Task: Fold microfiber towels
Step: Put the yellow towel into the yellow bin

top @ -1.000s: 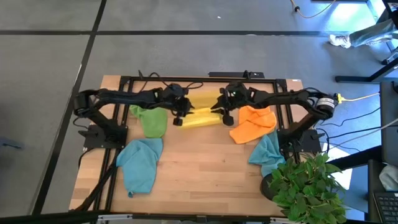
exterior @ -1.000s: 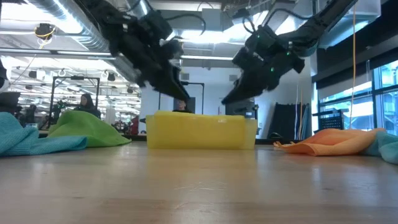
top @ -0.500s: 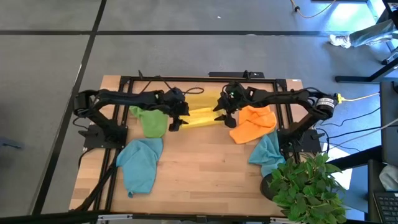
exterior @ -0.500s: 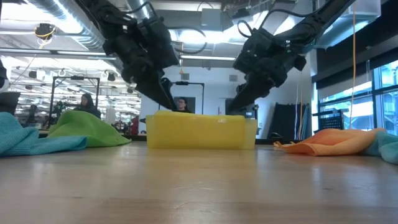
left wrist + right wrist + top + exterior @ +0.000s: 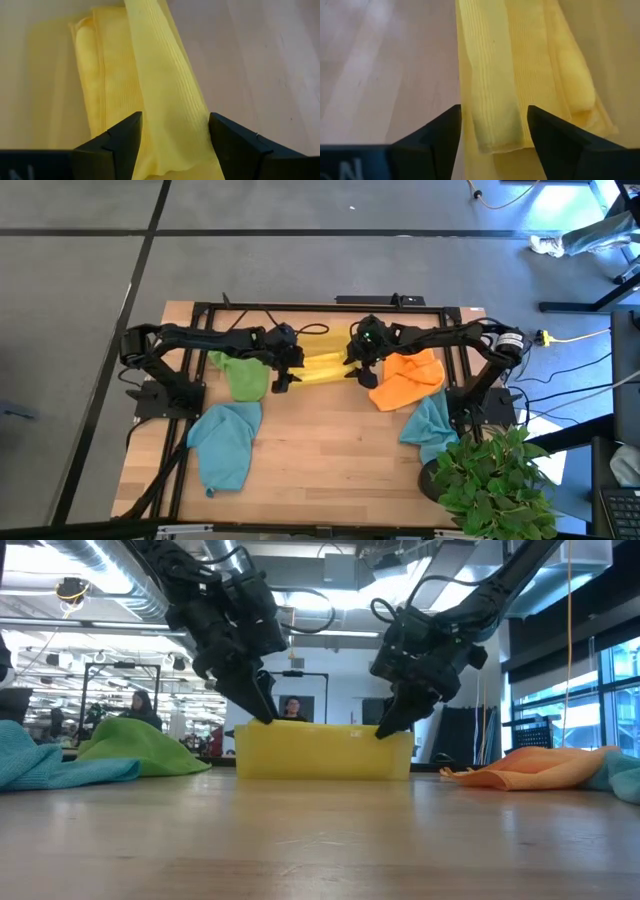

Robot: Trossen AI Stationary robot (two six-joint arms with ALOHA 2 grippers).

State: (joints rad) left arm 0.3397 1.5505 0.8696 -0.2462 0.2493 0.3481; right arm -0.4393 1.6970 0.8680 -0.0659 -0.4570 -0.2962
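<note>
Towels mostly lie unfolded: teal (image 5: 224,445) and green (image 5: 240,374) outside the left gripper (image 5: 284,372), orange (image 5: 405,379) and teal (image 5: 432,425) outside the right gripper (image 5: 357,368). Between both partly open, empty grippers, a folded yellow towel (image 5: 322,368) rests, apparently in the tray (image 5: 322,751). Judged: four remain.

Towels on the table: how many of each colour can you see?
Soft green microfiber towel: 1
Soft orange microfiber towel: 1
Folded yellow microfiber towel: 1
Soft teal-blue microfiber towels: 2
Total: 5
</note>
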